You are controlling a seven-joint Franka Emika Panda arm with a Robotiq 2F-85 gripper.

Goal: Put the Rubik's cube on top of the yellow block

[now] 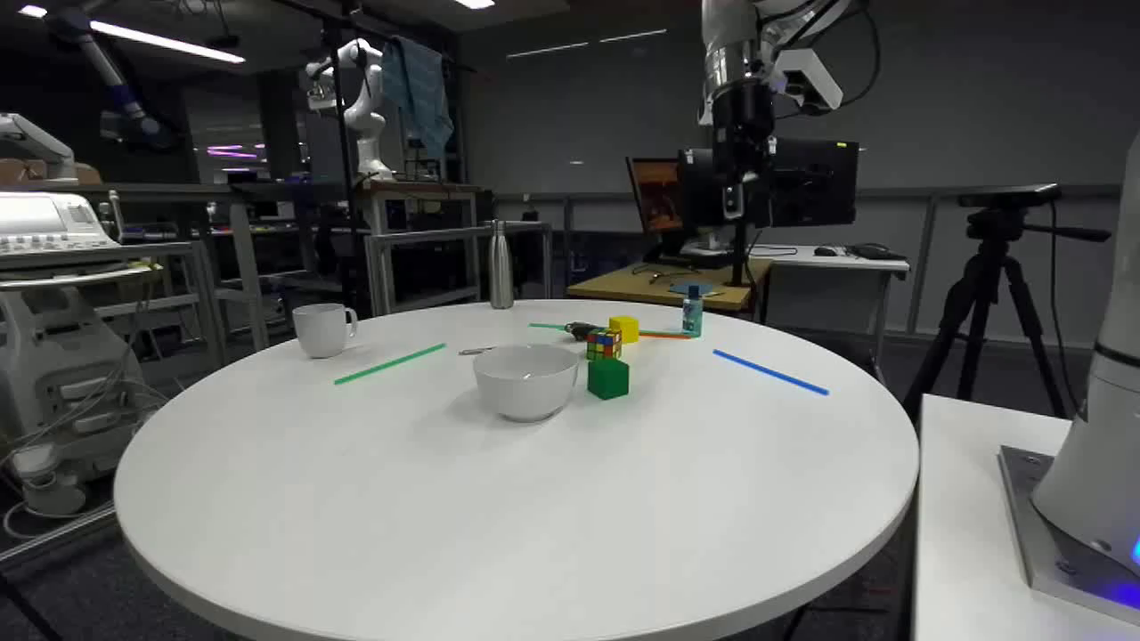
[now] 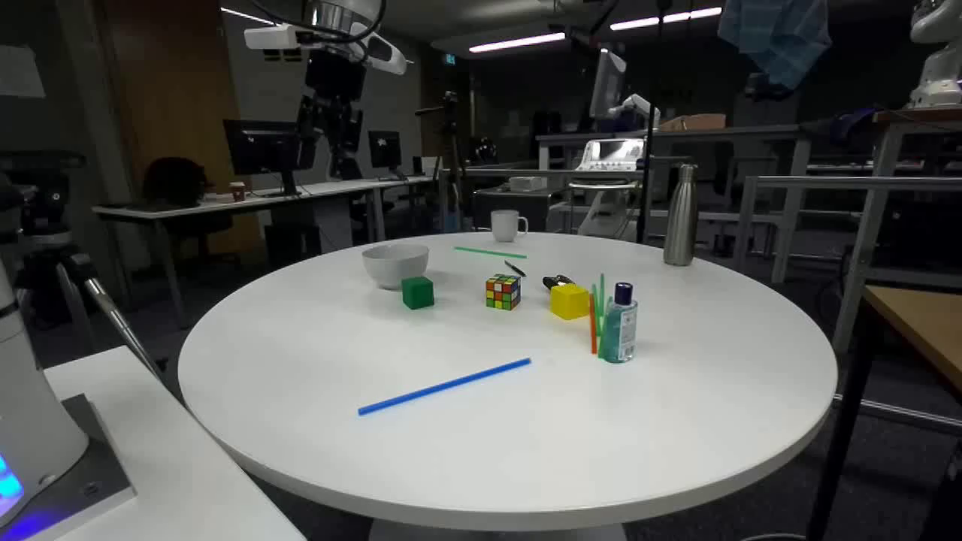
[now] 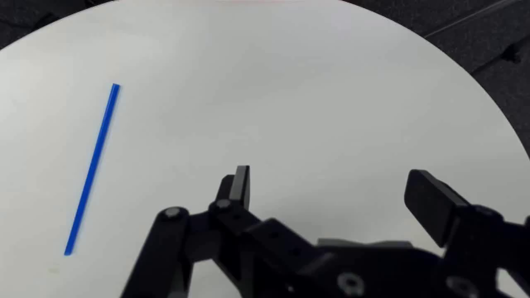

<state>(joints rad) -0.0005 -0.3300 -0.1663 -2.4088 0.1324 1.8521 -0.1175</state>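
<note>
The Rubik's cube (image 1: 604, 345) sits on the round white table, with multicoloured faces; it also shows in an exterior view (image 2: 503, 292). The plain yellow block (image 2: 570, 302) stands a short gap from it, with nothing on top; it also shows in an exterior view (image 1: 625, 328), partly behind the cube. My gripper (image 3: 329, 176) is open, with nothing between its fingers. In both exterior views the gripper (image 1: 746, 198) hangs high above the table, well apart from the cube and the block. Neither the cube nor the block shows in the wrist view.
A green cube (image 2: 417, 293) and a white bowl (image 2: 395, 265) stand near the Rubik's cube. Green and orange straws and a sanitizer bottle (image 2: 621, 330) are beside the yellow block. A blue straw (image 3: 93, 165), white mug (image 1: 322, 331), dark object (image 2: 558, 282) and steel bottle (image 2: 681, 218) are also on the table.
</note>
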